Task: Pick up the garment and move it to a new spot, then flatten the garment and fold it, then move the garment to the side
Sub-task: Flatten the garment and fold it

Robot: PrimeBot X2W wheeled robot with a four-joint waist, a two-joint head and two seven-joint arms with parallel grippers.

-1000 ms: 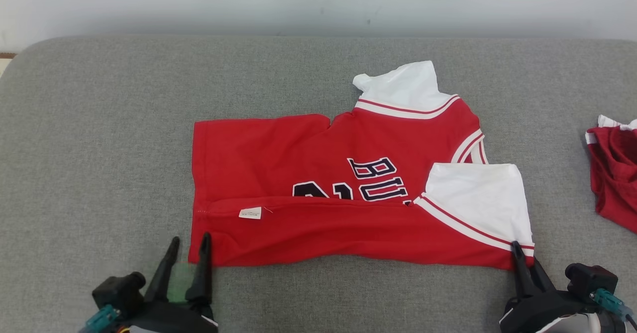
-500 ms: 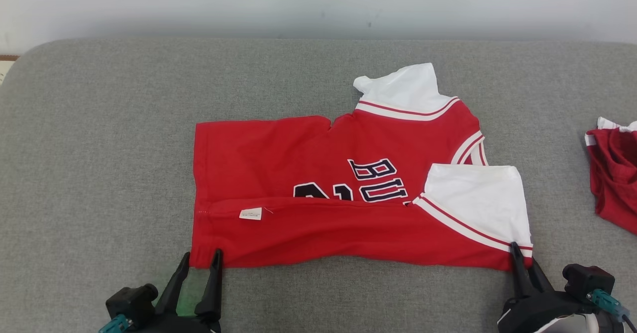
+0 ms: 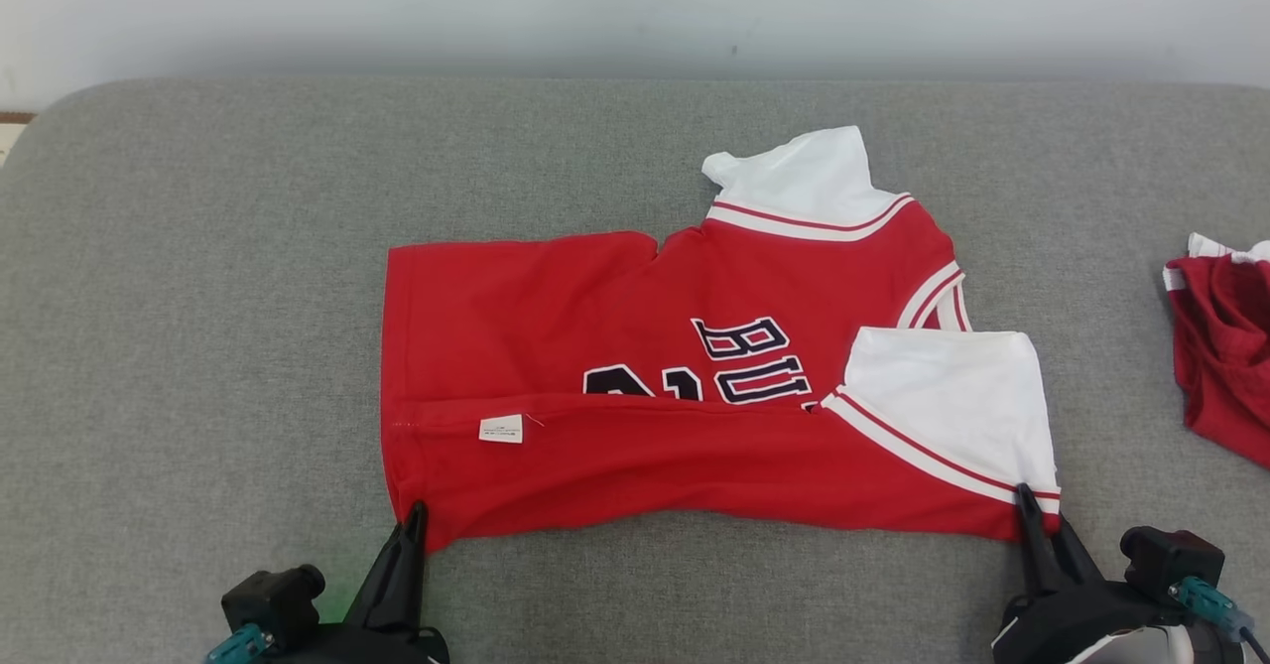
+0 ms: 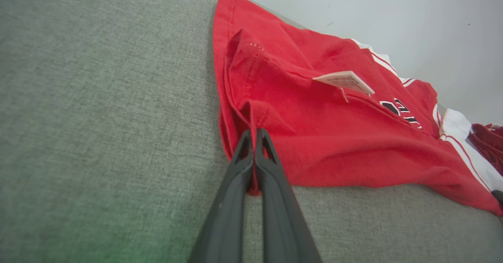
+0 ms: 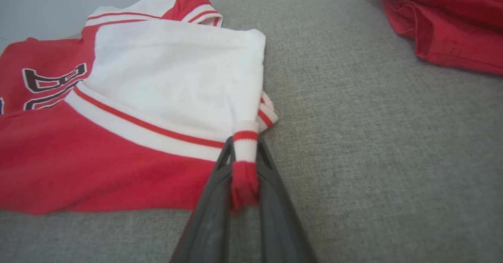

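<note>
Bright, even, soft-shadowed light — sharp focus, a faint green glow beside the left gripper [image 3: 416, 517]

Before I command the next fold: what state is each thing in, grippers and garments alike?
red jersey: flat on the grey cushion, near edge folded partly over the lettering.
left gripper: shut on the jersey's near-left hem corner.
right gripper: shut on its striped near-right corner.
white label: exposed on the folded flap.
second red garment: crumpled, apart at the right.
</note>
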